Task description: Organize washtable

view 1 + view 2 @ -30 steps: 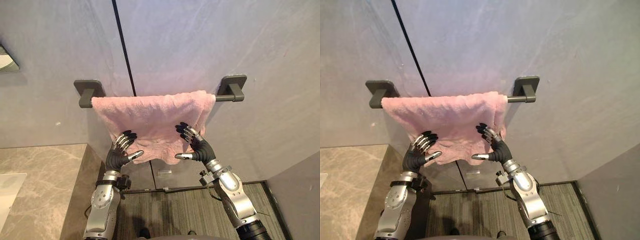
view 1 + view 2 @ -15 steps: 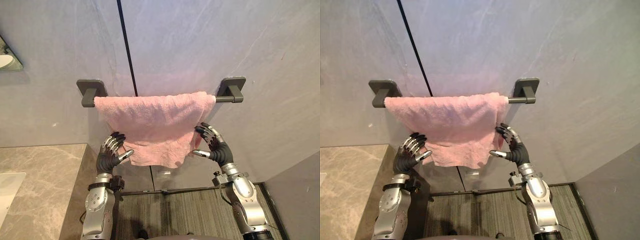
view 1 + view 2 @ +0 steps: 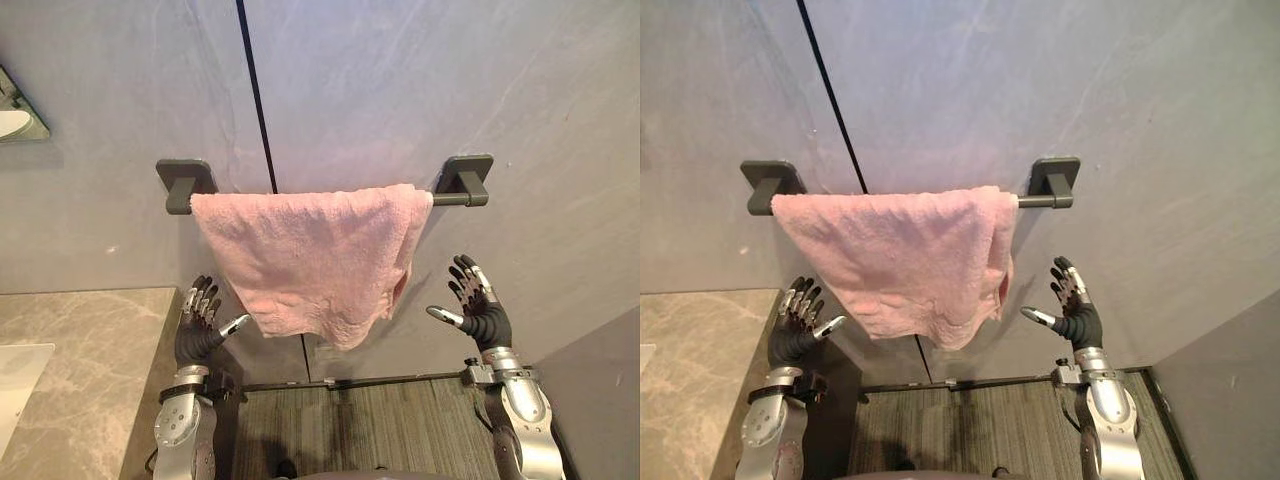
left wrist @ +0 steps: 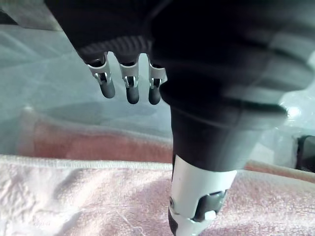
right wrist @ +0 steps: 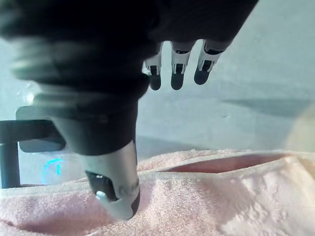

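Pink towel [image 3: 315, 255] lengthwise along bar [image 3: 445, 198], hem downward; left hand [image 3: 197, 335], right hand [image 3: 487, 322] fingers [image 3: 476, 284] wide

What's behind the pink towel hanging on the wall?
A dark towel bar, visible only at its two end brackets. The pink towel covers the bar's middle and the part of the grey wall behind it.
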